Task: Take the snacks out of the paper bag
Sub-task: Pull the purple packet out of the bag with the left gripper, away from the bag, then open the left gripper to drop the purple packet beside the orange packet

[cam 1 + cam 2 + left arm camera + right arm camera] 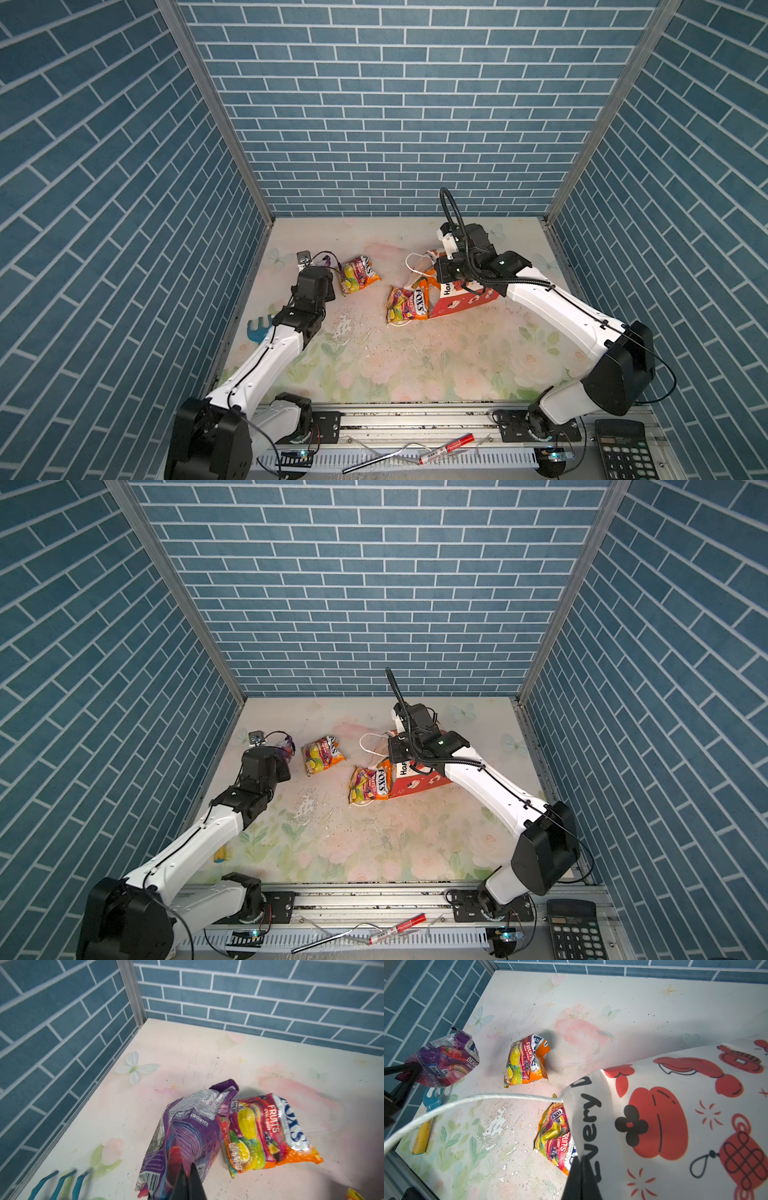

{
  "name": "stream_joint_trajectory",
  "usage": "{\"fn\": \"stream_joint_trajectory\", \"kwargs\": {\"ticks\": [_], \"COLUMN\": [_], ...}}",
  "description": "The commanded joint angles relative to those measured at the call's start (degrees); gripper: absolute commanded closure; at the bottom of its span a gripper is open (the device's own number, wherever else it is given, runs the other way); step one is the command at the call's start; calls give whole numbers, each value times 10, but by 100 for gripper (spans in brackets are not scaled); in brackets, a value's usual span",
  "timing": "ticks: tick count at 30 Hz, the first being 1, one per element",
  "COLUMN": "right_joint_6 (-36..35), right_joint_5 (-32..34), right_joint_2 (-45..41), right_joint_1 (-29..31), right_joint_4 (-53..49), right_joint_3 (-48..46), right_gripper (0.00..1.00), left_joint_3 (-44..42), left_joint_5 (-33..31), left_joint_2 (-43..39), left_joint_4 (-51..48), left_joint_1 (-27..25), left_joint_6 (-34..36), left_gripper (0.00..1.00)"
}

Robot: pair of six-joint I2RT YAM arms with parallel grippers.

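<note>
Left wrist: purple packet (pixel 187 1132) (near wall (pixel 62 1043))

Paper bag (pixel 461 305): resting on the desk (pixel 415 365), right.
Candy packet (pixel 407 305): lying against its mouth.
Second packet (pixel 359 274): lying farther left.

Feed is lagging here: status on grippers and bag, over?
Left gripper shut on purple Fox's packet. Right gripper shut on paper bag rim. One Fox's Fruits bag out on table, another at bag mouth. Nothing blocking.

Pretty sure this is a robot lab test booth, not a real room: fake blue-brick wallpaper (pixel 415 104) on aluminium posts (pixel 217 108), mounting rail (pixel 415 417) at 6 o'clock, calculator (pixel 623 451) at 5.
</note>
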Motion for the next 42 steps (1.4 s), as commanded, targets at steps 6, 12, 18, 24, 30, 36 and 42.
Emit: {"fn": "stream_joint_trajectory", "kwargs": {"ticks": [6,12,18,24,30,36,42], "right_joint_6": [25,27,27,27,23,26,26], "right_joint_5": [0,-1,2,3,6,7,2], "right_joint_2": [-38,-45,-47,-52,-53,-59,-59], "right_joint_1": [-5,-5,-6,-7,-9,-10,-11], "right_joint_4": [29,29,28,30,30,39,46], "right_joint_3": [-13,-13,-14,-19,-24,-30,-35], "right_gripper": [100,100,100,100,100,100,100], "left_joint_3": [77,102,112,102,54,42,42], "left_joint_5": [8,17,19,46,70,109,179], "left_joint_2": [93,126,140,119,24,-64,-83], "left_joint_4": [21,9,-6,11,80,90,80], "left_joint_1": [18,18,19,19,-4,-41,-118], "left_joint_6": [-6,-13,-14,-3,22,7,-7], "left_gripper": [100,100,100,48,4,0,0]}}
